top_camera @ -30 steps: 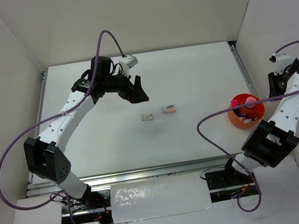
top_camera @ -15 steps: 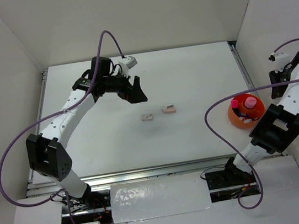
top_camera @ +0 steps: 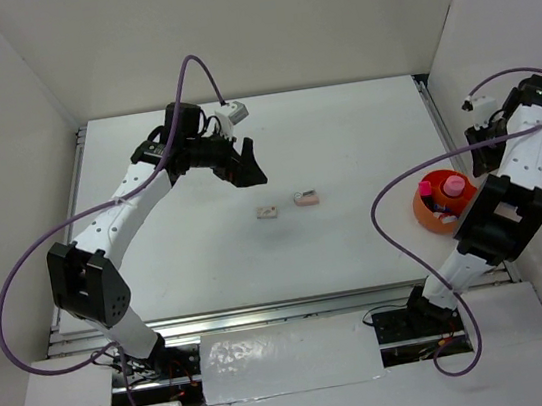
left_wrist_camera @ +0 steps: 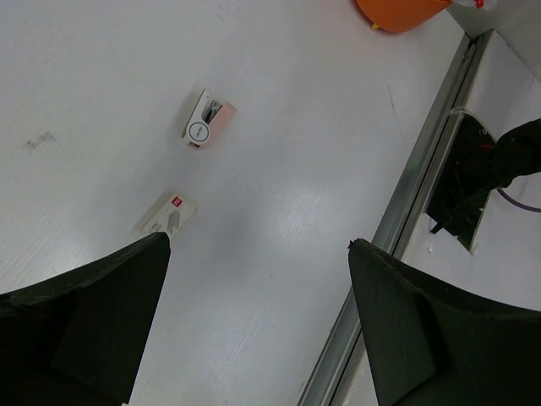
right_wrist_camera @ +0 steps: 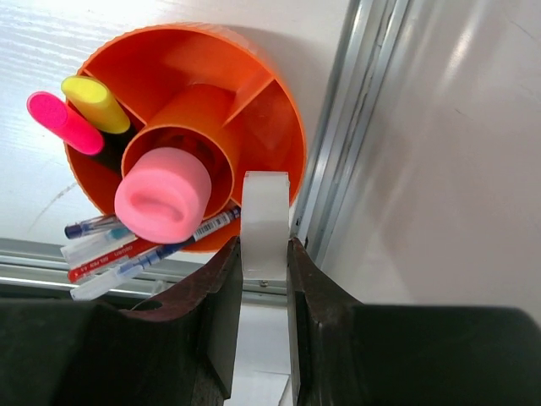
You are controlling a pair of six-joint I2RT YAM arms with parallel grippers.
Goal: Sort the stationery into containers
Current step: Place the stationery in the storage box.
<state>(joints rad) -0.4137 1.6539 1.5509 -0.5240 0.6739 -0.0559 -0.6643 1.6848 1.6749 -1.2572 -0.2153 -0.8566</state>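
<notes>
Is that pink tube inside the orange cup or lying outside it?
Inside: the pink tube stands in the orange cup's round middle compartment.

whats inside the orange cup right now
Orange cup, centre well: a pink tube. Outer compartments: two highlighters, pink and yellow capped, and several pens. The tape ring in the right gripper covers part of the rim; anything beneath it is hidden.

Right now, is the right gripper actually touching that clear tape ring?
Touching. The right wrist view shows the tape ring pinched edge-on between both fingers of the right gripper, with no gap on either side.
</notes>
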